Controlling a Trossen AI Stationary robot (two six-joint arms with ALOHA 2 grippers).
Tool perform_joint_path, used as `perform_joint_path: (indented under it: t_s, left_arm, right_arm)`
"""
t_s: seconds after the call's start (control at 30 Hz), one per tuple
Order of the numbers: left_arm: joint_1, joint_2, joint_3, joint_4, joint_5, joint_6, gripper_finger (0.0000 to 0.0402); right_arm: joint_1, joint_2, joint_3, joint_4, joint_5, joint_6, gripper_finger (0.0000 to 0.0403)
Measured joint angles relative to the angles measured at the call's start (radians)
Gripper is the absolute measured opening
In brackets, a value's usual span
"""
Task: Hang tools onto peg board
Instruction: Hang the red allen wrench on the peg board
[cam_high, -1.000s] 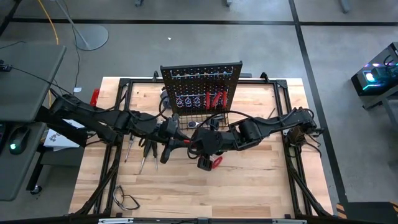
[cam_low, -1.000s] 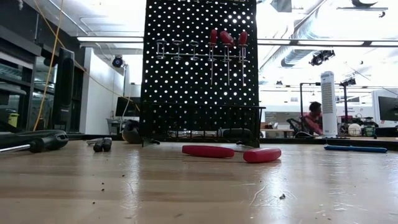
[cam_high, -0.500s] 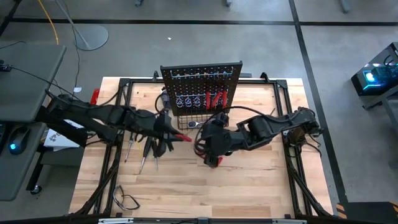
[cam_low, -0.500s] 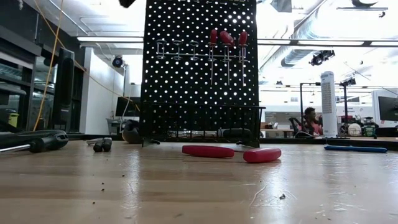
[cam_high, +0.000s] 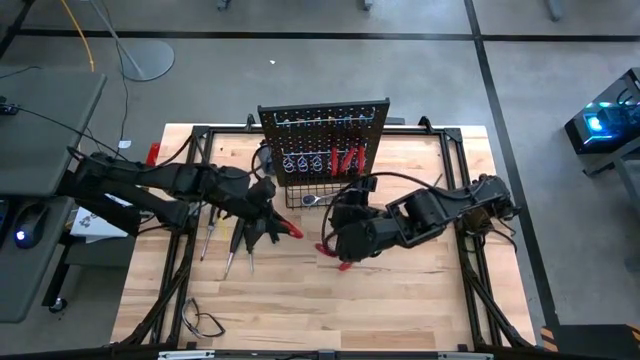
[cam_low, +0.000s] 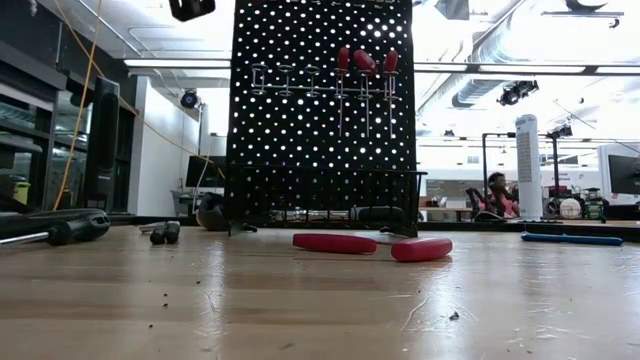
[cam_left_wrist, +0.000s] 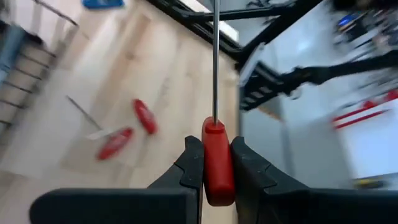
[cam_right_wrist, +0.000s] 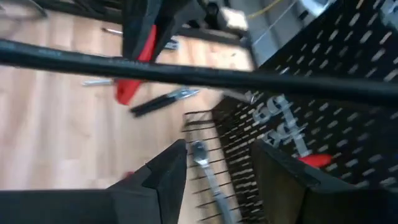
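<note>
The black peg board (cam_high: 325, 140) stands at the table's far middle with a wire basket (cam_right_wrist: 211, 134) at its foot; red-handled screwdrivers (cam_low: 365, 65) hang on it. My left gripper (cam_left_wrist: 216, 168) is shut on a red-handled screwdriver (cam_high: 290, 231), in front of the board and left of it. My right gripper (cam_right_wrist: 217, 168) is open and empty to the right of it, facing the basket and a silver ratchet (cam_right_wrist: 208, 165). Below the right gripper, red-handled pliers (cam_low: 370, 243) lie flat on the table. My left gripper pinches the screwdriver's red handle (cam_left_wrist: 216, 163) between its two fingers. The screwdriver lies across the fingers, and the butt end of its handle sticks out past the fingertips. It is lifted clear of the table.
Black-handled tools (cam_high: 235, 245) lie on the table under the left arm. A blue-handled tool (cam_low: 570, 239) lies at the right. A black cable loop (cam_high: 205, 322) sits at the near left corner. A person sits in the room behind the table.
The two grippers stood close together at the screwdriver a second ago. My right gripper has drawn back toward the table's right edge and up, away from it. My left gripper has kept the screwdriver, gone a little toward the table's left edge and rolled.
</note>
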Motion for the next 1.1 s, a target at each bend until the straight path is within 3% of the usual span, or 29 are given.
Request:
perform_joint_path:
  t_s: [0.3,0.47,0.73,1.1]
  left_arm:
    - [0.091,0.001,0.000,0.112,0.236,-0.397,0.0038]
    - [0.129,0.001,0.000,0.256,0.246,-0.539,0.0038]
    - [0.142,0.000,0.001,0.339,0.245,-0.598,0.0038]
    - [0.113,0.001,0.001,0.381,0.243,-0.632,0.0038]
  right_arm:
    - [0.077,0.034,0.000,0.097,0.265,-0.474,0.0158]
    - [0.093,0.072,0.000,0.202,0.303,-0.736,0.0158]
    - [0.058,0.118,-0.001,0.291,0.420,-1.018,0.0158]
    - [0.018,0.119,-0.001,0.393,0.394,-1.146,0.0156]
